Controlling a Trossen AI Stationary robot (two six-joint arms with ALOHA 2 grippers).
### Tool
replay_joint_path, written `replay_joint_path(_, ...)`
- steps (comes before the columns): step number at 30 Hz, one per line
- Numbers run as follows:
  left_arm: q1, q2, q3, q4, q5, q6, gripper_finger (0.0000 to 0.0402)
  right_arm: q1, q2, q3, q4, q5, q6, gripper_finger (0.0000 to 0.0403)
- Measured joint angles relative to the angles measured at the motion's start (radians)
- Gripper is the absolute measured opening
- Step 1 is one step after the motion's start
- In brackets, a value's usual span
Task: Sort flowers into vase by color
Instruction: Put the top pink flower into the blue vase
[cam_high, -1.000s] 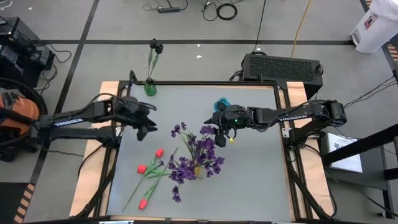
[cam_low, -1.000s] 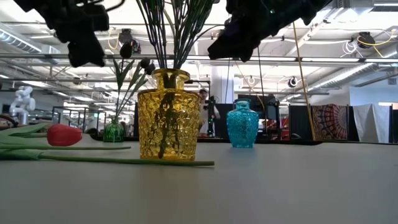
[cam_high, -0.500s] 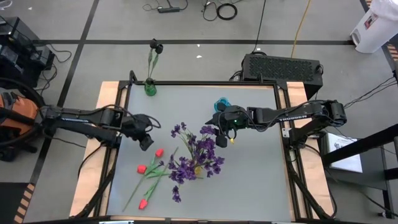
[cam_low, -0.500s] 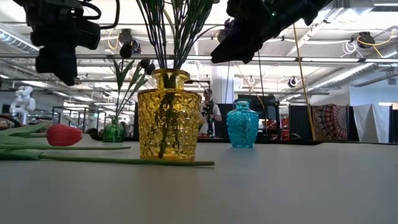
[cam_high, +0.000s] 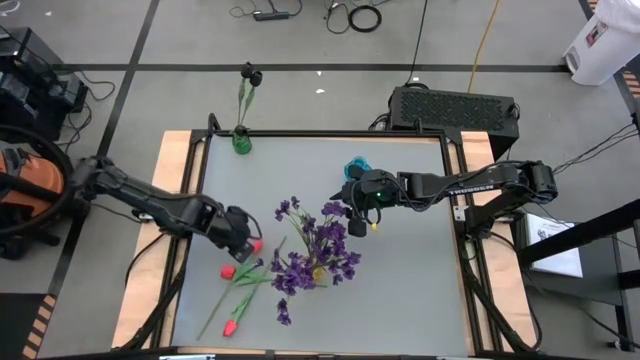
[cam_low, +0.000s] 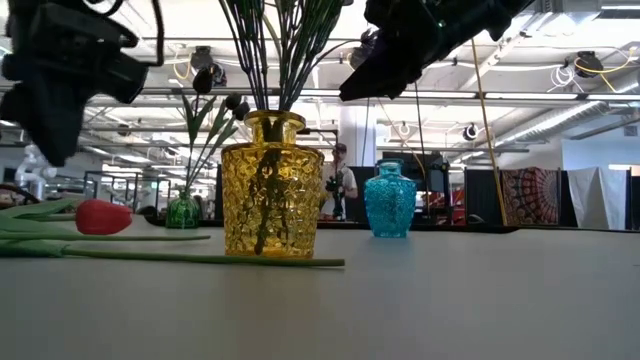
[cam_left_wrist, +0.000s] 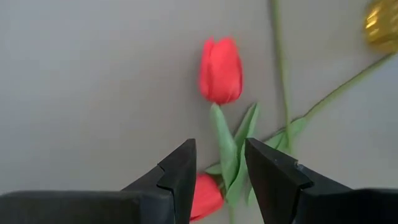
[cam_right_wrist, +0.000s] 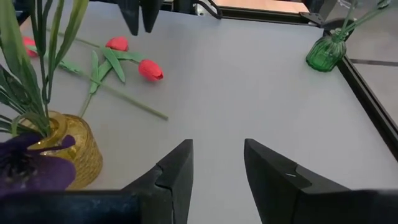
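Observation:
Three red tulips (cam_high: 227, 271) with green stems lie flat on the table's near left. My left gripper (cam_high: 243, 239) hangs open just over them, pointing down; in the left wrist view one tulip head (cam_left_wrist: 221, 68) lies beyond its fingers and another (cam_left_wrist: 205, 196) below the gap (cam_left_wrist: 219, 152). Purple flowers (cam_high: 318, 240) stand with their stems in a yellow vase (cam_low: 270, 185). Black-headed blooms (cam_high: 250, 73) stand in a small green vase (cam_high: 241, 141). My right gripper (cam_right_wrist: 217, 158) waits open and holds nothing, above the table near the blue vase (cam_high: 357, 167).
The blue vase (cam_low: 388, 200) stands at the far middle and the green vase (cam_right_wrist: 324, 53) at the far left corner. Bare grey table stretches to the right of the yellow vase (cam_right_wrist: 62, 149). A raised black frame (cam_high: 330, 133) edges the table.
My left gripper has swung toward the table's near edge and come down toward the red tulips, rolling and tipping until it points down at them. Its fingers have stayed open. The flowers and vases have not moved.

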Motion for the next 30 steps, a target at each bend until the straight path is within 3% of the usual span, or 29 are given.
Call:
replay_joint_path(7, -0.086, 0.116, 0.0, 0.026, -0.013, -0.109, 0.0143, -0.001, 0.0, 0.0, 0.0, 0.0, -0.022, 0.0135)
replay_joint_path(16, -0.126, 0.228, 0.0, 0.228, -0.014, -0.109, 0.0143, -0.001, 0.0, 0.0, 0.0, 0.0, -0.022, 0.0135)
replay_joint_path(30, -0.129, 0.252, 0.043, 0.15, -0.001, -0.099, 0.0143, 0.0, 0.0, 0.0, 0.007, 0.0, -0.021, 0.0135)
